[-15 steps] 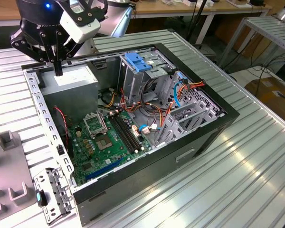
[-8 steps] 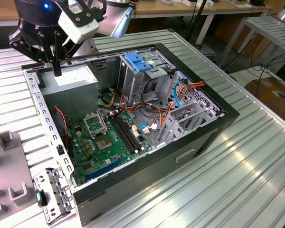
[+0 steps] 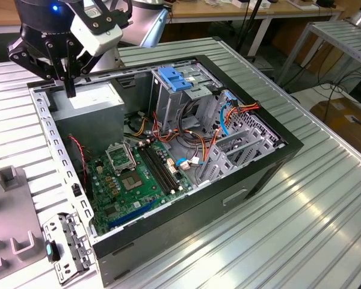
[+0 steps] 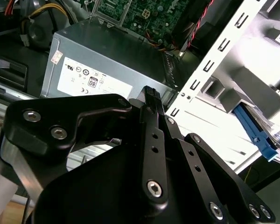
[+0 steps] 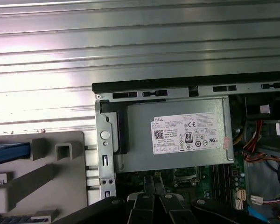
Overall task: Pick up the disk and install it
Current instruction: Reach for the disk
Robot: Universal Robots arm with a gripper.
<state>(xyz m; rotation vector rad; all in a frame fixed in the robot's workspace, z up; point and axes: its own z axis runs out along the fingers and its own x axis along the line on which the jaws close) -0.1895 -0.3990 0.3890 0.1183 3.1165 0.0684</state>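
Note:
My gripper (image 3: 69, 88) hangs over the back corner of the open computer case (image 3: 277, 150), just above the grey power supply (image 3: 95, 96). Its black fingers are pressed together with nothing between them, and their ribbed tip (image 4: 151, 93) shows in the second wrist view over the power supply (image 4: 107, 65). The disk lies outside the case on a grey holder. Of the disk, I see only the bright blue carrier edge (image 4: 255, 134), which also appears in the first wrist view as a blue strip (image 5: 9, 154). The gripper is apart from the disk.
Inside the case are a green motherboard (image 3: 138, 174), bundles of coloured cables (image 3: 192, 141) and a tall grey drive cage topped by a blue latch (image 3: 174, 78). The grey holder (image 3: 12, 180) with upright brackets stands at the exterior view's left. Ribbed metal tabletop (image 3: 301, 229) surrounds the case.

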